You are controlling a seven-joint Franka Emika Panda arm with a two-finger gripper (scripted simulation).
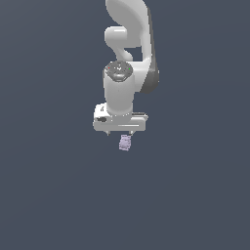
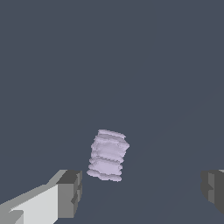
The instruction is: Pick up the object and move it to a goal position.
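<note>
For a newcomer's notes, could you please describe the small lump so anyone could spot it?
Find the white robot arm against the plain dark grey ground. Just beneath its open gripper sits the lump, pale lavender, ridged and blocky, the only loose and coloured thing in sight.

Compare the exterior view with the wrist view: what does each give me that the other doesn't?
Only the exterior view shows the white arm and the claw's body, with the lavender lump just below it. Only the wrist view shows the two grey fingertips spread wide, neither touching the lump, and its ridges. Both show the lump on a plain dark grey surface.
</note>
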